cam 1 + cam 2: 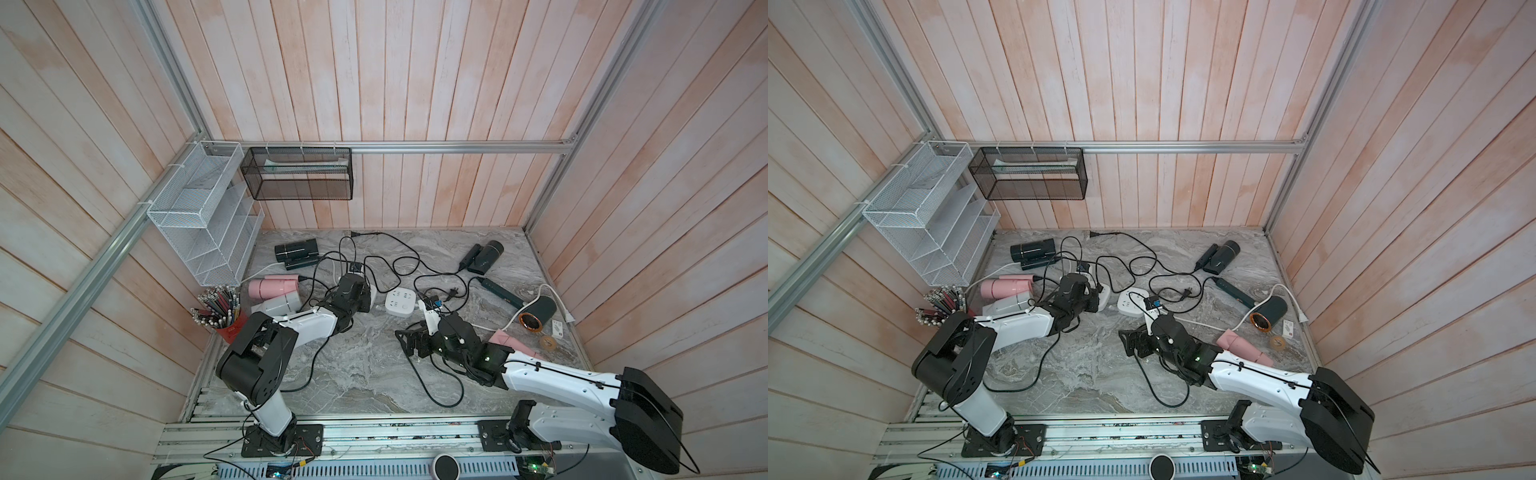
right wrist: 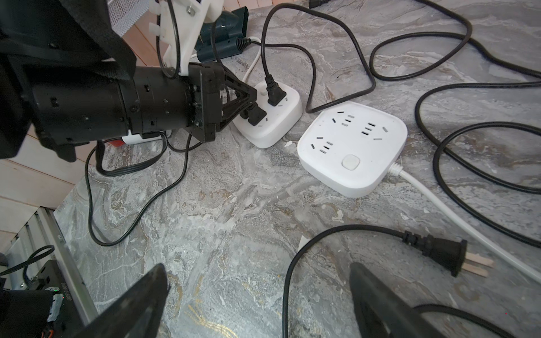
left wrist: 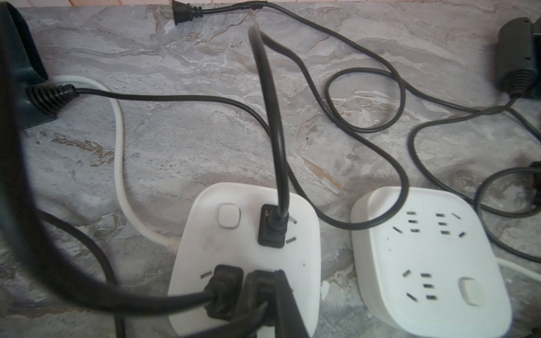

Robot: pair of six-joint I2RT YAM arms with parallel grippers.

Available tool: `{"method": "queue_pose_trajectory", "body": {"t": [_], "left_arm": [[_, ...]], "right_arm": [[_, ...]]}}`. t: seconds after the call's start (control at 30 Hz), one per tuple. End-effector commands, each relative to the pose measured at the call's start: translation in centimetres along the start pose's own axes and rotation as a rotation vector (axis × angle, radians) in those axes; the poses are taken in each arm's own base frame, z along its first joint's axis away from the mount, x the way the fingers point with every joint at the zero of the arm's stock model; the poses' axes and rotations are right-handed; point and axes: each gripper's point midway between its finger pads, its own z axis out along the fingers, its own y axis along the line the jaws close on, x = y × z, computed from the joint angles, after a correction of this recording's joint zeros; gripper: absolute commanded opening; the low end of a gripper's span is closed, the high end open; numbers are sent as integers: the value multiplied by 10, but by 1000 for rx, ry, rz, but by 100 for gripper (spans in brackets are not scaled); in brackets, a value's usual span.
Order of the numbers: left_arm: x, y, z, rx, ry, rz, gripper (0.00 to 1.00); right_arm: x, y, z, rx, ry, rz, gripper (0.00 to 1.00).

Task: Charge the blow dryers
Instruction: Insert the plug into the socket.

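Blow dryers (image 1: 296, 249) with cylinder barrels, pink, pale grey and black, lie scattered across the grey marble table (image 1: 365, 374), cords tangled. The left hand (image 2: 253, 101) is clamped on a black plug (image 3: 259, 285) in the white square power strip (image 3: 205, 234): I would press it straight down until flush, while the wide-open, empty right hand (image 2: 259, 267) takes the loose black two-pin plug (image 2: 439, 254) by its body. No brand or writing reads clearly

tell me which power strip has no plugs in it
The strip nearer the right arm: every socket is bare. The other strip has three black plugs in it.
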Motion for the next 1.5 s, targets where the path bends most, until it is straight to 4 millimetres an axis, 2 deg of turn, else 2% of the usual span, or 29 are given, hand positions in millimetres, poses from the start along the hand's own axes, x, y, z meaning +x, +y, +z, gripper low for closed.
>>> {"method": "queue_pose_trajectory", "body": {"t": [0.0,0.13,0.57,0.8,1.0,1.2,1.47], "left_arm": [[39,27,-2,-91,150,33,6],[39,25,-1,-79,152,34,7],[59,12,7,-47,195,51,7],[36,15,-1,-71,159,57,10],[19,14,-6,-66,150,57,26],[2,9,-21,-41,122,35,32],[7,-14,-65,123,124,-78,37]], "right_arm": [[1,-7,-2,23,-6,7,97],[1,-6,-2,23,-6,7,97],[2,-7,-2,28,0,4,97],[-1,-6,-2,30,-5,-3,97],[-3,-5,-3,27,-8,-3,97],[-3,-7,-5,34,-9,-3,97],[-18,-15,-12,76,-12,8,95]]}}
